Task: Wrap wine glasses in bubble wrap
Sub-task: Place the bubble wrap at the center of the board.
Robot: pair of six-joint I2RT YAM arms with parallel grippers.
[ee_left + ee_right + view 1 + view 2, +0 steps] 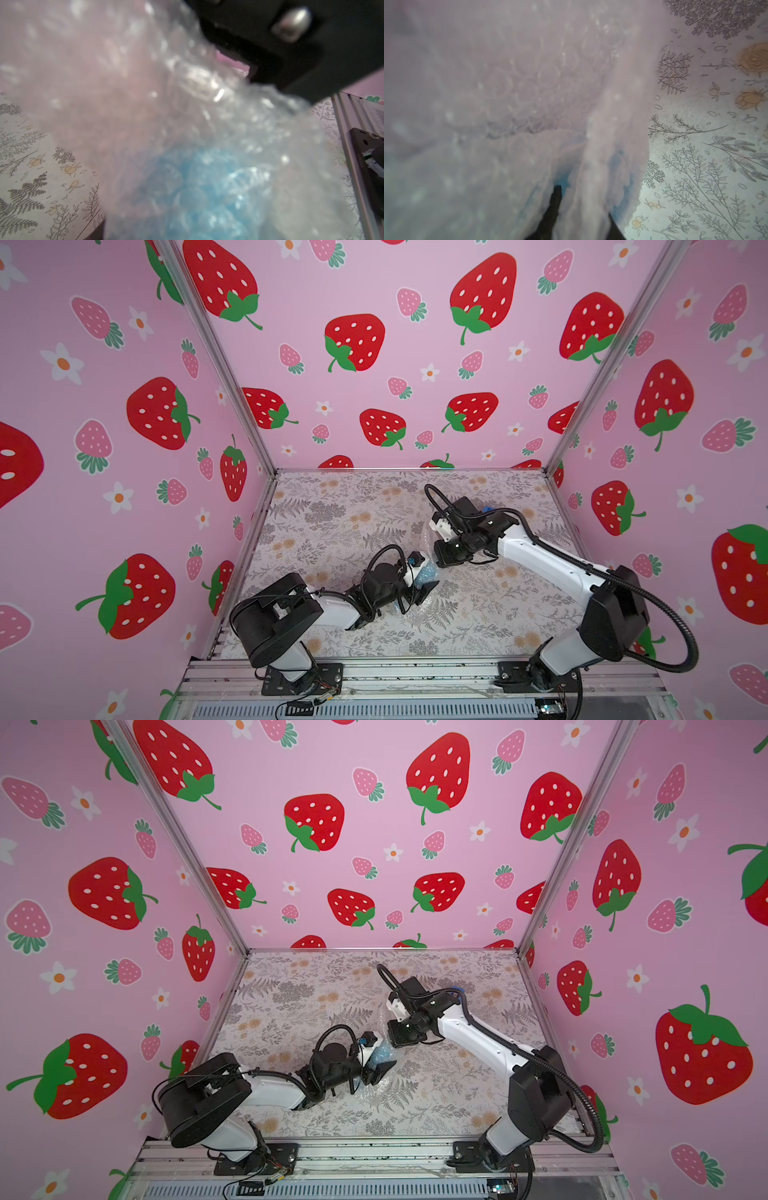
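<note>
In both top views the goblet (429, 570) (381, 1052) lies about the middle of the worktop (332, 510), a little nearer its front edge. It is bundled in bubble wrap (417, 611), and a loose end trails on the worktop towards the front. My left gripper (424, 577) has its jaws wide with the bundle between them. I cannot tell whether they press on it or merely stand round it. My right gripper (437, 561) meets the bundle from the far right side, at the film. I judge the step in hand to be drawing a flap over the cup. To do it well, I want the left to steady the bundle while the right draws its fold snug across. That pull should be gentle, since thin film can slip from a pinch and a round cup will roll.

In the left wrist view the bubble wrap (187, 104) fills most of the frame, crumpled in several layers, with one black finger (291, 52) against it. The goblet (203, 187) shows as a soft light-blue mass through the bubbles. I cannot make out its stem or foot.

In the right wrist view two dark fingers (554, 207) stand narrowly apart with a ridge of bubble wrap (508, 93) pinched between them. Slivers of the light-blue goblet (618, 166) show in the gaps of the fold, so from this side it is not fully covered. I would lay the fold over that gap before letting go.
</note>
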